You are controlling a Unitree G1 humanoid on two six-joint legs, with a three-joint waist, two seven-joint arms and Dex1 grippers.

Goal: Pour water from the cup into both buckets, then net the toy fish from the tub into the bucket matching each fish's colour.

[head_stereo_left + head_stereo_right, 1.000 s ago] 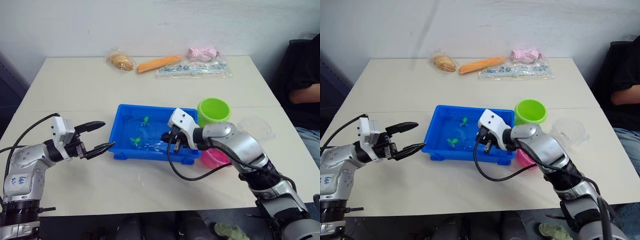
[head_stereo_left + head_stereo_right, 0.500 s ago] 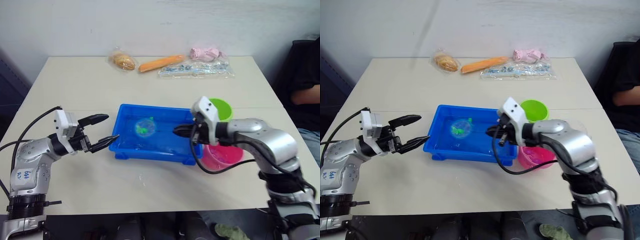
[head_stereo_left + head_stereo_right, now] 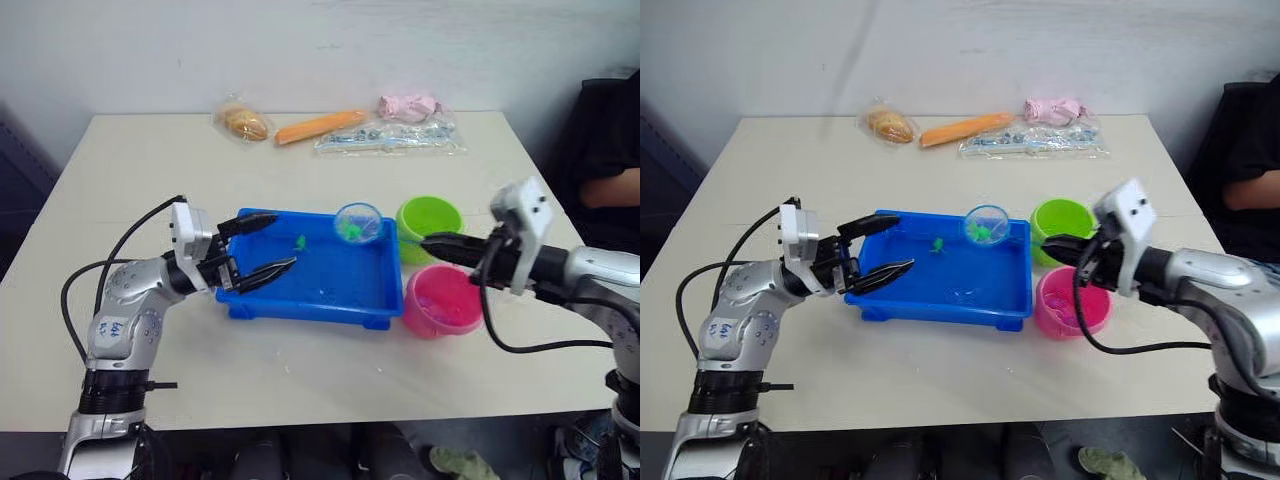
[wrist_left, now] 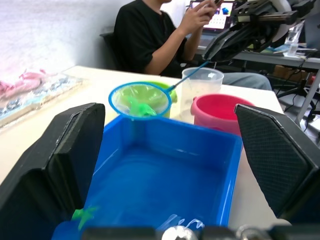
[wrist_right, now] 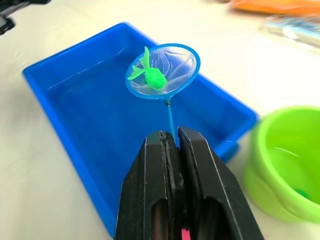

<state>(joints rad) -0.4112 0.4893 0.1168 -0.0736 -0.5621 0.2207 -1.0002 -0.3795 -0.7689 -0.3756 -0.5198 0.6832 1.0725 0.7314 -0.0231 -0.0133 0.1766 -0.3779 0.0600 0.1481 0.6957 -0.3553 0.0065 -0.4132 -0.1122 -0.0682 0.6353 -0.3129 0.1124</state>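
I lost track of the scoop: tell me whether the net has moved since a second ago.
Yes. The net, carrying a green fish, rose out of the tub and now hangs over its far right corner, close to the green bucket.

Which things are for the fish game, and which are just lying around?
For the game: net with a green fish, blue tub, green bucket, pink bucket, clear cup.

Lying around: bagged bread, orange carrot, pink bundle, plastic packet.
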